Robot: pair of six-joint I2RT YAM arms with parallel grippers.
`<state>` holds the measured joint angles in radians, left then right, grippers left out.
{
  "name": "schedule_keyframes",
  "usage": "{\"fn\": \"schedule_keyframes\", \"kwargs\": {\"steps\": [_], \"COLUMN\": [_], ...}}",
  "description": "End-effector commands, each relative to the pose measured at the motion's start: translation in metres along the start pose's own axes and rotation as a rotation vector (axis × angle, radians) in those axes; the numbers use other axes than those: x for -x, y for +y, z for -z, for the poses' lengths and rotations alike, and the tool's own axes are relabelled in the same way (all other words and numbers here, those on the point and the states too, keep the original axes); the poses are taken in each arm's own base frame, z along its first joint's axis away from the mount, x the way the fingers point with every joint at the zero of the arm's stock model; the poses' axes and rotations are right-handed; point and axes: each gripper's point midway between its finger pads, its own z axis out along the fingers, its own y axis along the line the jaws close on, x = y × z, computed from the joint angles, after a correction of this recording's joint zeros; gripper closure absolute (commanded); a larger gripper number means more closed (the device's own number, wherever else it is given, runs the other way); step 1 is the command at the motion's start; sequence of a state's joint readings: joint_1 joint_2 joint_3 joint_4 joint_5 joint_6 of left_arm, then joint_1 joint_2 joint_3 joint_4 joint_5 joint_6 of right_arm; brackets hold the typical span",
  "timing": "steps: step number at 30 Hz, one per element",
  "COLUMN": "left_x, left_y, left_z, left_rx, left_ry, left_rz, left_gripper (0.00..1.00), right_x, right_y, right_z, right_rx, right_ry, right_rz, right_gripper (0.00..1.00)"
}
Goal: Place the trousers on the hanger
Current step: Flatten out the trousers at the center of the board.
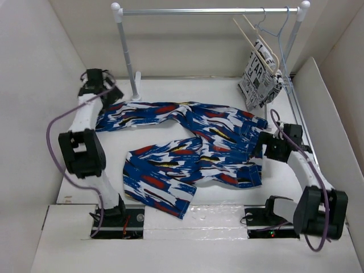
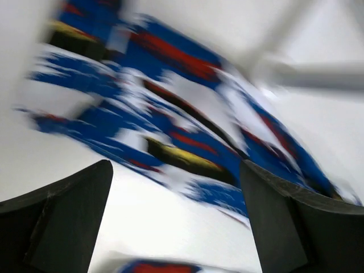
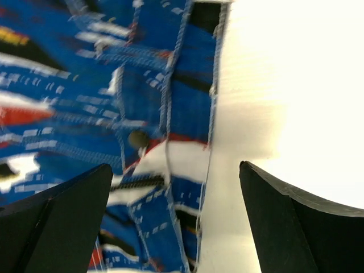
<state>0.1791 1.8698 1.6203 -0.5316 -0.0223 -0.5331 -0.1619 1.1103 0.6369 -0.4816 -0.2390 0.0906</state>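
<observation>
My left gripper (image 2: 176,166) and right gripper (image 3: 175,166) both gape, empty. The trousers (image 1: 193,148) sprawl across the table (image 1: 170,91), one leg toward its far-left corner, waistband near its right edge. The hanger (image 1: 253,42) hangs on the rail (image 1: 210,11).

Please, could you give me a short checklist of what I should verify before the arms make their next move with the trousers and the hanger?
1. Left gripper empty: ok. Its jaws stand wide apart near one leg of the trousers and hold nothing.
2. Right gripper empty: ok. Its jaws stand wide apart over the waist end and hold nothing.
3. Legs laid together for hanging: not ok. They spread apart in a V.
4. Hanger within easy reach: not ok. It hangs on the rail at the far right.
5. Hanger free of the printed cloth beside it: cannot tell.
</observation>
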Motion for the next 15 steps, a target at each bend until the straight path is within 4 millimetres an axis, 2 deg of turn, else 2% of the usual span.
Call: {"fn": "schedule_keyframes", "kwargs": {"steps": [1, 2, 3, 4, 5, 6, 7, 9, 10, 11, 12, 14, 15], "left_x": [-0.063, -0.084, -0.125, -0.155, -0.172, -0.198, -0.217, -0.228, -0.24, -0.237, -0.238, -0.24, -0.237], "left_y": [-0.096, -0.108, -0.129, -0.123, -0.124, -0.13, -0.115, -0.106, -0.088, -0.085, -0.08, -0.069, -0.066], "left_z": [0.063, 0.079, 0.092, 0.089, 0.099, 0.108, 0.104, 0.113, 0.107, 0.113, 0.114, 0.114, 0.114], "left_rx": [-0.261, -0.305, -0.368, -0.356, -0.376, -0.409, -0.383, -0.404, -0.376, -0.392, -0.391, -0.37, -0.356], "left_ry": [-0.067, -0.064, -0.022, 0.022, 0.035, 0.066, 0.104, 0.117, 0.143, 0.125, 0.119, 0.116, 0.103], "left_rz": [-0.184, -0.217, -0.292, -0.328, -0.338, -0.383, -0.401, -0.39, -0.392, -0.379, -0.383, -0.392, -0.395], "left_gripper": [0.12, 0.13, 0.16, 0.17, 0.18, 0.19, 0.19, 0.2, 0.2, 0.21, 0.21, 0.21, 0.21], "right_x": [0.046, 0.05, 0.045, 0.05, 0.057, 0.053, 0.055, 0.06, 0.061, 0.055, 0.054, 0.051, 0.053], "right_y": [0.004, 0.003, 0.001, -0.002, 0.003, 0.0, 0.003, 0.006, 0.006, 0.009, 0.01, 0.012, 0.014], "right_z": [-0.022, -0.028, -0.044, -0.049, -0.056, -0.065, -0.069, -0.074, -0.078, -0.081, -0.083, -0.09, -0.092], "right_rx": [0.091, 0.107, 0.114, 0.122, 0.158, 0.169, 0.19, 0.217, 0.22, 0.227, 0.238, 0.26, 0.273], "right_ry": [-0.136, -0.135, -0.094, -0.103, -0.116, -0.094, -0.1, -0.126, -0.14, -0.131, -0.131, -0.124, -0.125], "right_rz": [-0.058, -0.073, -0.103, -0.118, -0.122, -0.166, -0.177, -0.219, -0.23, -0.241, -0.269, -0.294, -0.308], "right_gripper": [0.01, 0.01, 0.01, 0.01, 0.01, 0.02, 0.03, 0.07, 0.07, 0.09, 0.27, 0.39, 0.65]}}
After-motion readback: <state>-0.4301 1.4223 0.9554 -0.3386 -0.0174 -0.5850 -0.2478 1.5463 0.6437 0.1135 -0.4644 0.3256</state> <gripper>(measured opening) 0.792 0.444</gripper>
